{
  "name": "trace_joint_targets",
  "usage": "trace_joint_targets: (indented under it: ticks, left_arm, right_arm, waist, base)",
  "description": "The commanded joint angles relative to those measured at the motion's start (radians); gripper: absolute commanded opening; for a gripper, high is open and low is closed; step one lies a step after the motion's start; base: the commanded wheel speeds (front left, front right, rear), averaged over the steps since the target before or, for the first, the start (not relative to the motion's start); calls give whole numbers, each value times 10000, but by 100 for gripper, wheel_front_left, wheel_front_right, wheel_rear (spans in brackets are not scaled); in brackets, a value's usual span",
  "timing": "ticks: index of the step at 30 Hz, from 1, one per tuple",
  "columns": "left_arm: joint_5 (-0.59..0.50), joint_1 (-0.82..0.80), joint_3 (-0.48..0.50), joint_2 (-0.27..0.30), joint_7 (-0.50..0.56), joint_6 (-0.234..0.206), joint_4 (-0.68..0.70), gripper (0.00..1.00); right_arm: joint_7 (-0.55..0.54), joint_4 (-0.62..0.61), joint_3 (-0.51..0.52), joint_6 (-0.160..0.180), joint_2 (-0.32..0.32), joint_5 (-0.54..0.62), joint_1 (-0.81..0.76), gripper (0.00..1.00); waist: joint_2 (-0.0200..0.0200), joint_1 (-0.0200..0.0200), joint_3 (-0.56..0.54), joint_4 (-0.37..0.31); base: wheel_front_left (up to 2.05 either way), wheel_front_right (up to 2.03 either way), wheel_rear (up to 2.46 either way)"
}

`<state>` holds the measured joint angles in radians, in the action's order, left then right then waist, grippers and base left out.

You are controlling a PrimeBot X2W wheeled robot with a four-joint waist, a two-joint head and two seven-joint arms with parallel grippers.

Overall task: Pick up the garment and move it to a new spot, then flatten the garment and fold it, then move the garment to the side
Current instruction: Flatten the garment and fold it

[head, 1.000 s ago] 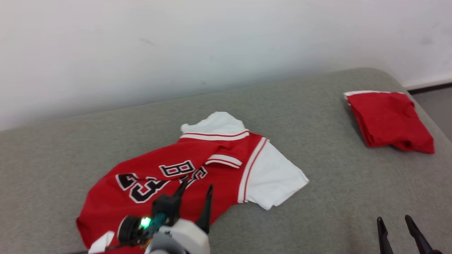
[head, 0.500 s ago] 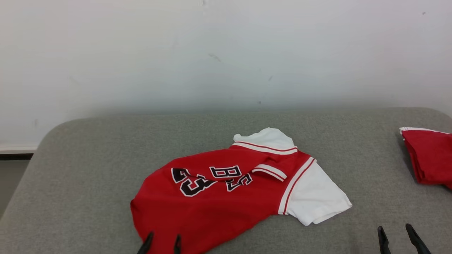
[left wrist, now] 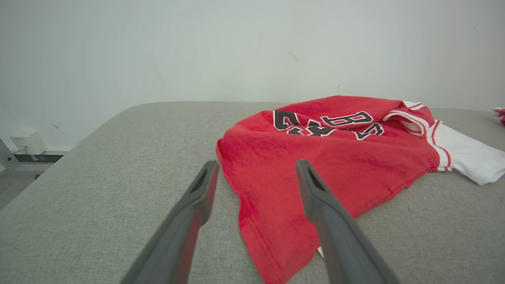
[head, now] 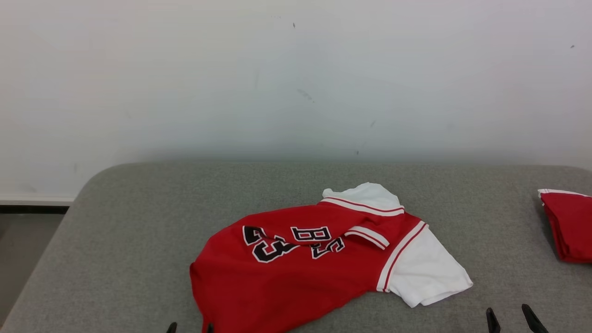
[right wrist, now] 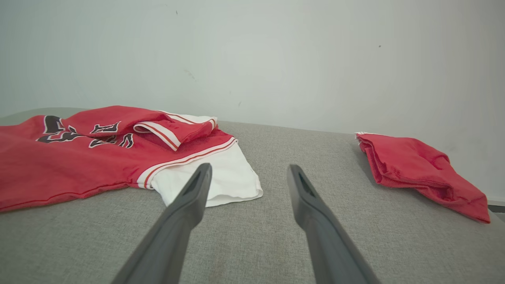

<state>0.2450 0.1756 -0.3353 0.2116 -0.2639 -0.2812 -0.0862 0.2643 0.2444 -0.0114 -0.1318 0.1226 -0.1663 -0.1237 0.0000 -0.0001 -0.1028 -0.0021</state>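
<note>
The garment [head: 300, 273] is a red jersey with white sleeves and black lettering, lying rumpled on the grey padded table [head: 129, 217]. In the left wrist view the garment [left wrist: 331, 157] spreads ahead of my open left gripper [left wrist: 256, 169], whose right finger overlaps its near hem. The left gripper [head: 189, 327] barely shows at the head view's bottom edge, just below the hem. My right gripper [right wrist: 248, 171] is open and empty, hovering over bare table just right of the white sleeve [right wrist: 221, 177]. Its tips [head: 508, 314] peek in at the head view's lower right.
A second red garment [head: 569, 226], folded, lies at the table's right edge; in the right wrist view this folded garment [right wrist: 418, 169] sits far right. A white wall [head: 296, 78] backs the table. The table's left end [head: 69, 217] is rounded, with floor beyond it.
The head camera has swung left and up, shifting the whole picture right. My left gripper has pulled back from over the jersey to the bottom edge. The garment lies unmoved.
</note>
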Motion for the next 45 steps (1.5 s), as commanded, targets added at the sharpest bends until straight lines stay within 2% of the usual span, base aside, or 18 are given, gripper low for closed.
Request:
trace_joint_targets:
  ticks: [1,11,16,27,38,45]
  left_arm:
    - [-248,151,207,-105,0,201,59,100]
    - [-944,181,1044,-770,0,1276,-4,100]
    - [-1057,271,1362,-987,0,1661,-388,100]
    - [-1290,253,1809,-1267,0,2147,-923,100]
    - [-1563,332,2011,-1432,-1,2379,-1070,100]
    - [-1680,277,1549,-1366,94,2860,-1924,100]
  right_arm:
    - [-9,27,-7,24,-1,40,40,100]
    - [-9,14,-60,24,-117,3,-21,100]
    - [-9,-18,19,24,-109,-1,16,100]
    - [-10,-85,88,24,-147,45,49,100]
    - [-10,-100,45,24,-99,15,46,100]
    - [-10,-132,-90,24,87,-45,153,100]
  waist:
    - [0,1,-12,-11]
    - [0,1,64,-248]
    - [0,1,112,-381]
    - [0,1,167,-328]
    - [0,1,218,-230]
    - [0,1,277,-232]
  base:
    - [0,0,0]
    - [0,0,0]
    - [0,0,0]
    - [0,0,0]
    - [0,0,0]
    - [0,0,0]
